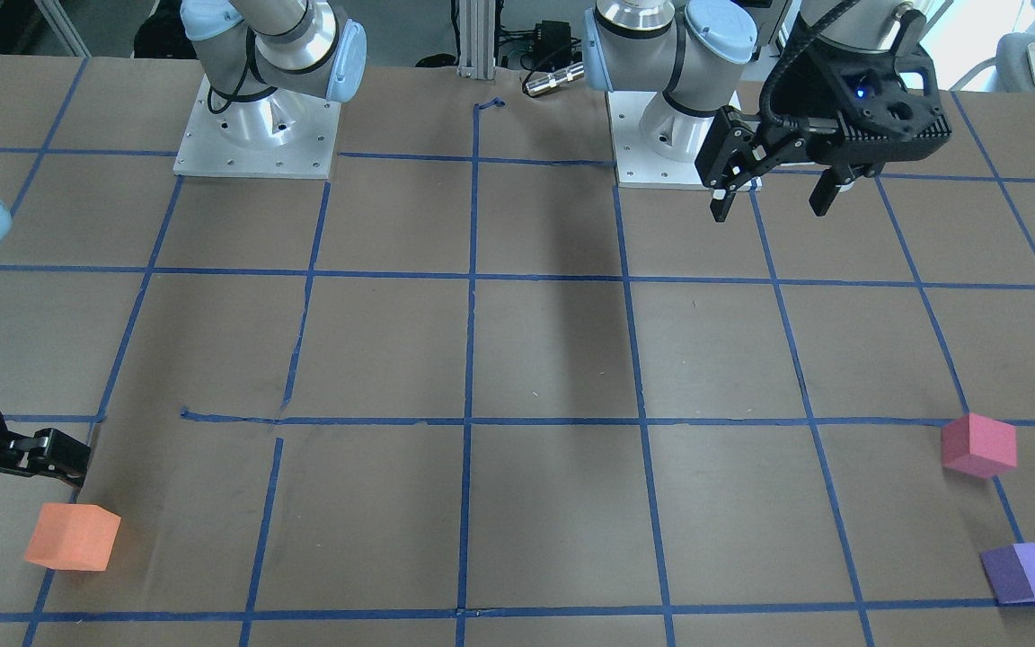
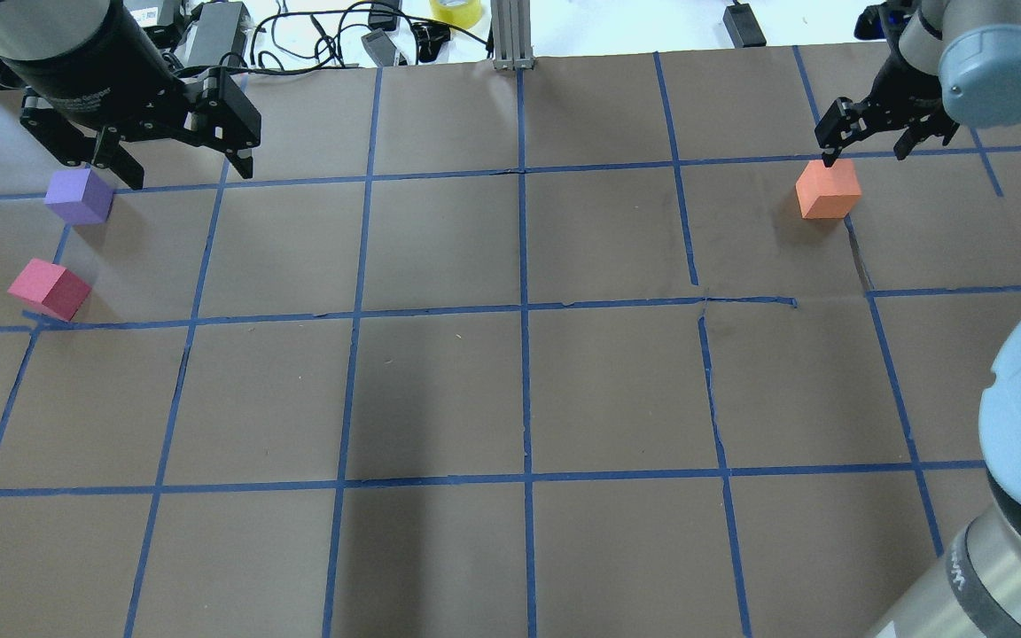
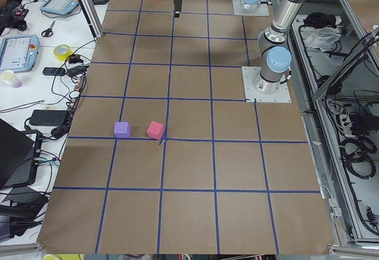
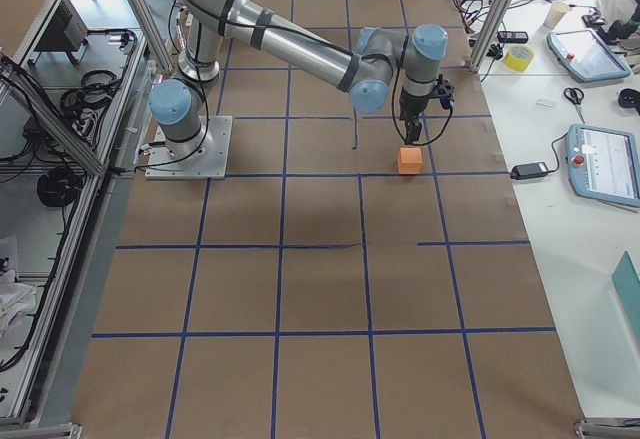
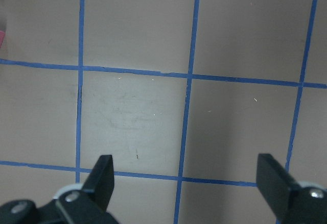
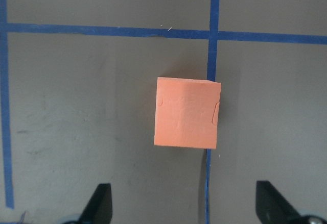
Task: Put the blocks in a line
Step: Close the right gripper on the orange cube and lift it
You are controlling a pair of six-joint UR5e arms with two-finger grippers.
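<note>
Table point(image 2: 440, 390), left end: purple block point(image 2: 78, 196) and pinkish-red block point(image 2: 49, 289) sit near each other, not touching. Left gripper point(image 2: 189, 175) hangs high above the table, fingers spread, empty. Right end: orange block point(image 2: 828, 189) alone, with right gripper point(image 2: 865, 156) close above it, fingers spread, holding nothing.

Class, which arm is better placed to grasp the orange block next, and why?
Right. The right tool, open, hovers near the orange block; the left tool is far across the table.
</note>
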